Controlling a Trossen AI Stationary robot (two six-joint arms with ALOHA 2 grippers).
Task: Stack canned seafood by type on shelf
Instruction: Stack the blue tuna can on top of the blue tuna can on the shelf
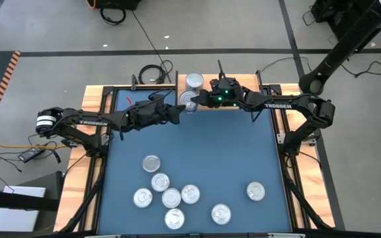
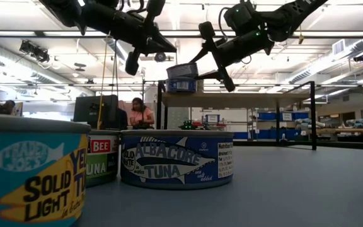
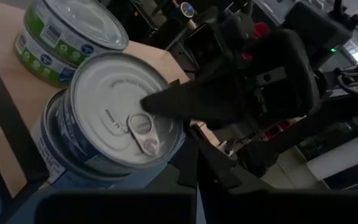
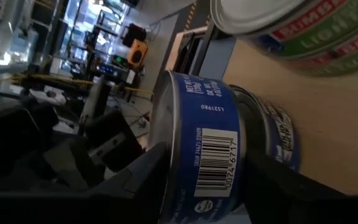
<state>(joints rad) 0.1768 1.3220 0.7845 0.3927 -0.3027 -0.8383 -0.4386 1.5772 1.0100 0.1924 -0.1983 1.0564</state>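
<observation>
The right gripper (image 1: 197, 100) straddles the upper blue tin (image 4: 210, 155) of a two-tin stack on the wooden shelf (image 1: 243, 108), one finger over the tin's lid and the other under its base. The left gripper (image 1: 177, 112) hangs closed and empty beside that stack. A green-labelled stack (image 3: 67, 31) stands nearby; eight more tins (image 1: 171, 198) lie on the blue table (image 1: 230, 152).

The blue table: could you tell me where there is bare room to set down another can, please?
The blue table lies bare in a broad band between the shelf and the loose cans; its right edge beyond the lone can is free too. The cluster at front left is crowded, and so is the shelf's left end, where both grippers meet at the stacked cans.
</observation>
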